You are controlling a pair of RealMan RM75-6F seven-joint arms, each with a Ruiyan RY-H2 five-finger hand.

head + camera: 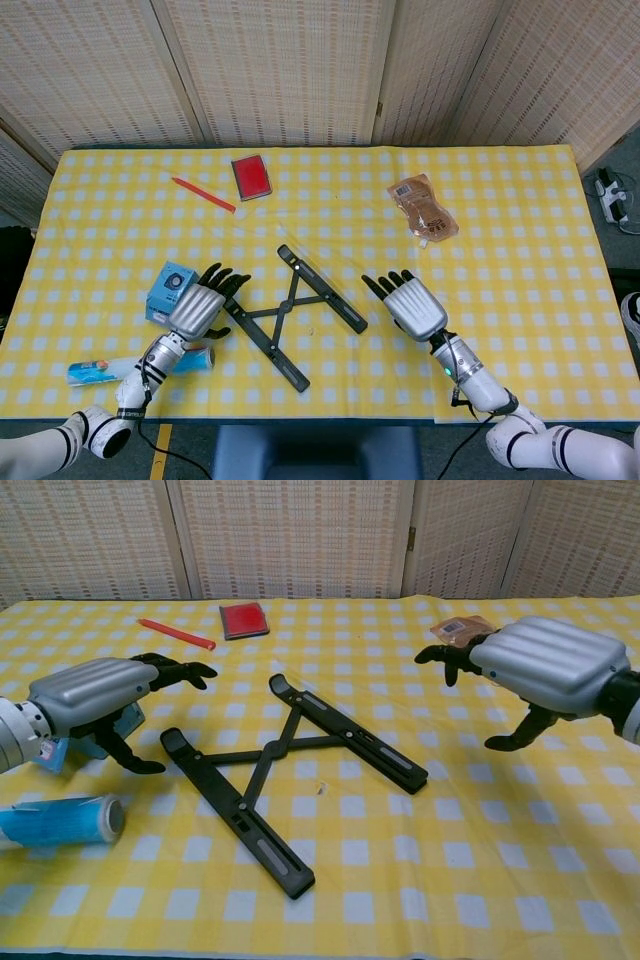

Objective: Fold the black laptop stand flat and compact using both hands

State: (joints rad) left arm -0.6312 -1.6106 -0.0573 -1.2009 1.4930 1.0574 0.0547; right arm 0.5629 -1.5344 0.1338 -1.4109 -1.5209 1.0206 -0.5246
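The black laptop stand [293, 316] [290, 768] lies unfolded on the yellow checked tablecloth, its two long bars spread nearly parallel and joined by crossed struts. My left hand [199, 307] [98, 698] hovers just left of the stand's left bar, fingers spread, holding nothing. My right hand [410, 305] [545, 670] hovers just right of the stand's right bar, fingers apart and empty. Neither hand touches the stand.
A blue box [166, 290] sits behind my left hand, and a blue tube [150, 365] [58, 821] lies near the front edge. At the back lie a red pen [203, 194], a red card case [251, 177] and a brown pouch [422, 207].
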